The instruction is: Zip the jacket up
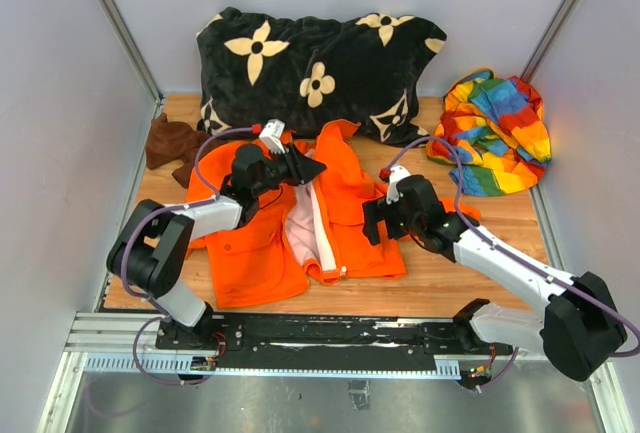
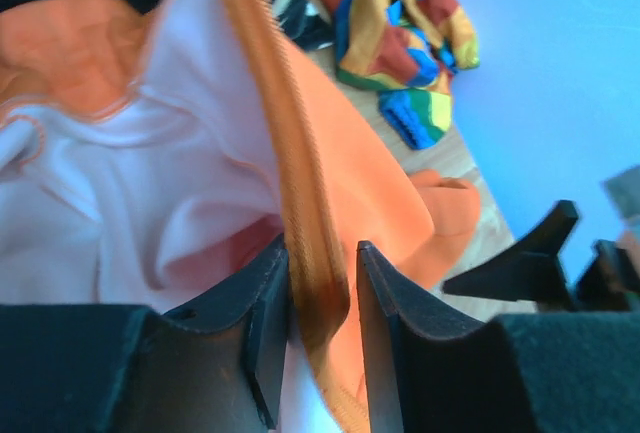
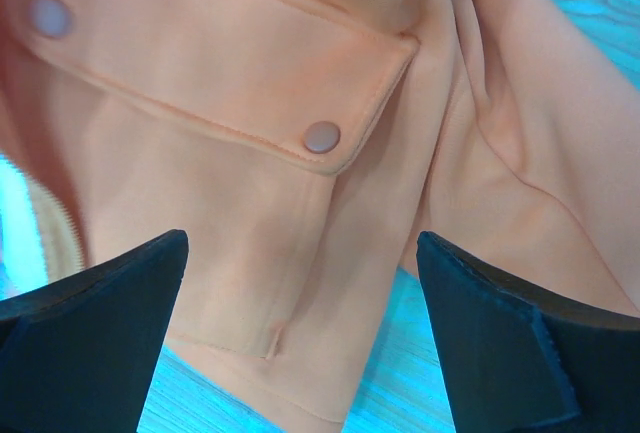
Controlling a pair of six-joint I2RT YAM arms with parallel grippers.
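Observation:
The orange jacket [image 1: 350, 218] lies open on the wooden table [image 1: 490, 243], pink lining and pale zipper strip [image 1: 322, 223] showing in the middle. My left gripper [image 1: 305, 166] is at the upper part of the opening, partly open around the jacket's orange front edge [image 2: 305, 203]; the edge runs between the fingers [image 2: 265, 293] with pink lining [image 2: 170, 183] to the left. My right gripper [image 1: 372, 221] is open just above the right front panel. In the right wrist view it [image 3: 300, 243] frames the pocket flap [image 3: 200, 73] with a snap button [image 3: 321, 136] and the hem.
A black pillow with cream flowers [image 1: 320, 63] lies behind the jacket. A rainbow-striped cloth [image 1: 495, 133] sits at the back right, also in the left wrist view [image 2: 395, 33]. A small dark brown cloth [image 1: 170, 143] lies at the back left. Grey walls enclose the table.

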